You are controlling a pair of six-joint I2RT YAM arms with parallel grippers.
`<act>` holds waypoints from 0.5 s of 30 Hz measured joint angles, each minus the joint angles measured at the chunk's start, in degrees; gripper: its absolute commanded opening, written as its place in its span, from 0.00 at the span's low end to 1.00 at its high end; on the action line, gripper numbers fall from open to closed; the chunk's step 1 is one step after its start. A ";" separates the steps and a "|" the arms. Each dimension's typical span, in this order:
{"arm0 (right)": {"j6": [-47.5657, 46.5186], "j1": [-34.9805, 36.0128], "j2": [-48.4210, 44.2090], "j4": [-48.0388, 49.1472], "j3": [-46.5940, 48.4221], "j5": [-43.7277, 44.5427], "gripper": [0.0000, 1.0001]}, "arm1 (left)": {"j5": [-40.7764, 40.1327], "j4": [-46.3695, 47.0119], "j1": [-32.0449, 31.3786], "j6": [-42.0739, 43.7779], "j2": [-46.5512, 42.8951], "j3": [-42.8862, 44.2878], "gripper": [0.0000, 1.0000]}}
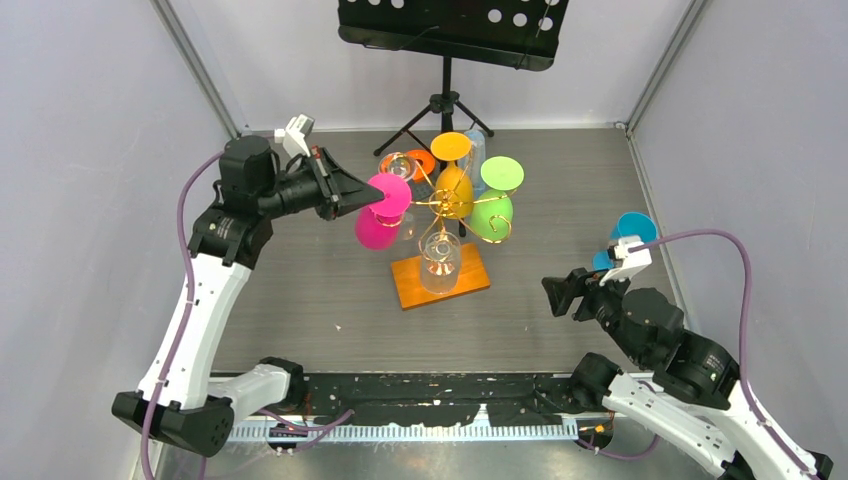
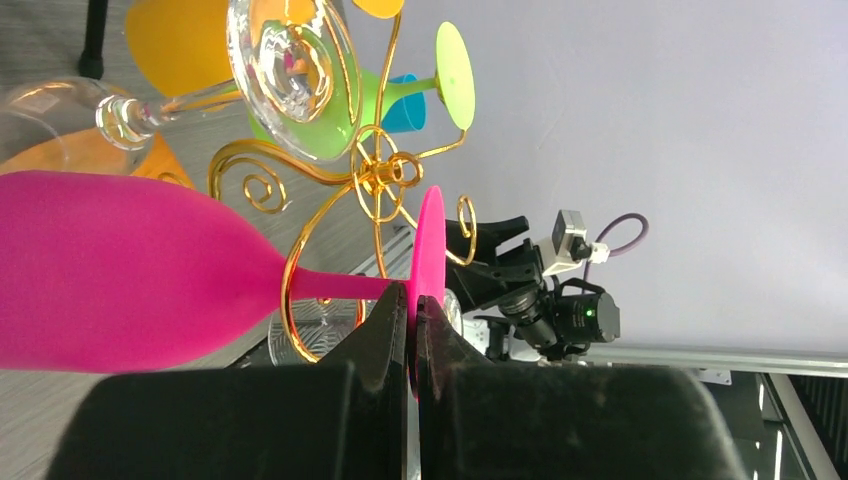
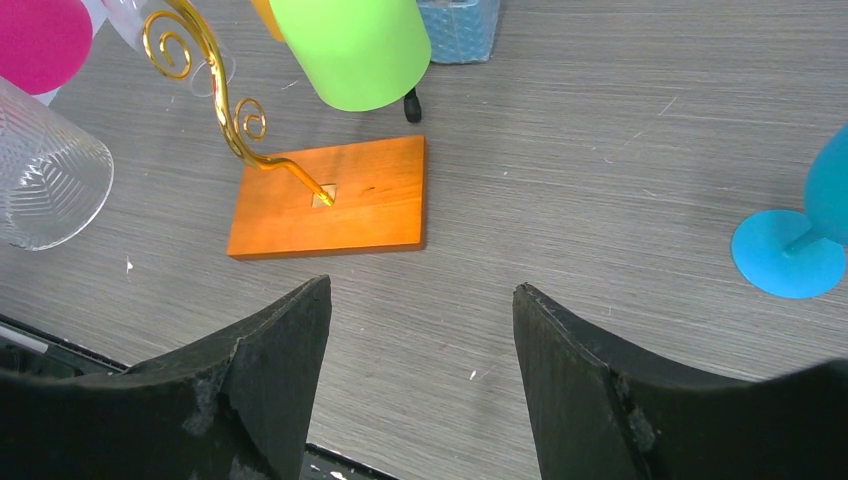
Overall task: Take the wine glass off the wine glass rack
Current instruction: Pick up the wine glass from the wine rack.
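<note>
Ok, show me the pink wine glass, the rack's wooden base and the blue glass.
pink wine glass (image 2: 120, 270), left wrist view, its bowl.
wooden base (image 3: 375, 205), right wrist view, bare top.
blue glass (image 3: 788, 258), right wrist view, its foot.

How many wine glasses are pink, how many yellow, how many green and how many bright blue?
Pink glass: 1
Yellow glass: 1
Green glass: 1
Bright blue glass: 1
Total: 4
</note>
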 measured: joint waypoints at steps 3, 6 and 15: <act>0.00 0.00 -0.50 -0.24 0.00 0.26 0.73 | 0.92 1.70 0.00 -1.44 0.74 -0.09 0.00; 0.00 0.00 -0.76 -0.50 0.02 0.39 0.73 | 1.86 3.06 -0.13 -2.49 2.16 -0.09 0.00; 0.00 0.00 -1.29 -0.90 0.04 0.74 0.73 | 2.27 4.63 -3.23 -3.56 5.18 0.02 0.00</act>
